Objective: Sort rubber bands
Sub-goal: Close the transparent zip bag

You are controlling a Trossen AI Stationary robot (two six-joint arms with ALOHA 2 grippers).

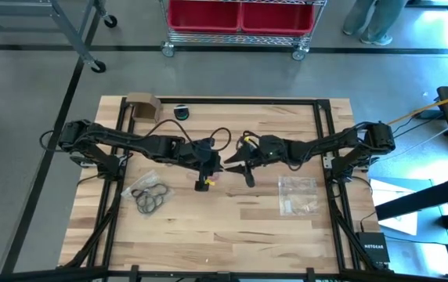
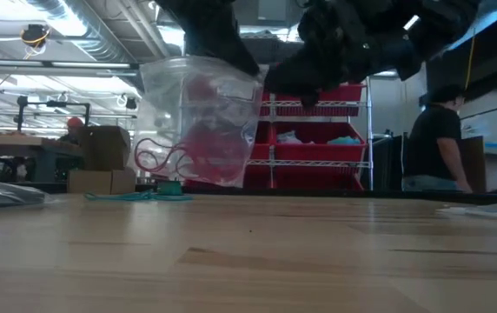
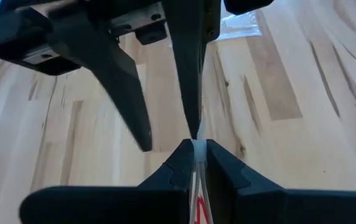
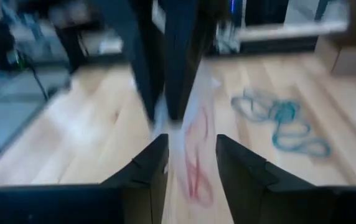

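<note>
At frame centre I see the left gripper (image 3: 196, 152) clenched on a clear bag (image 2: 201, 122) apparently holding red rubber bands (image 2: 205, 143), the right gripper (image 4: 190, 155) released beside it.

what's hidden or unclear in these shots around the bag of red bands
- High view: the clear zip bag held above the table is hidden under both arms; only a speck shows.
- Low view: the bag's top edge and both end effectors merge into a dark mass at the frame's top.
- Right wrist view: motion blur; the right end effector has parted fingers, contact with the bag unclear.
- The number of red rubber bands inside cannot be counted.
</note>
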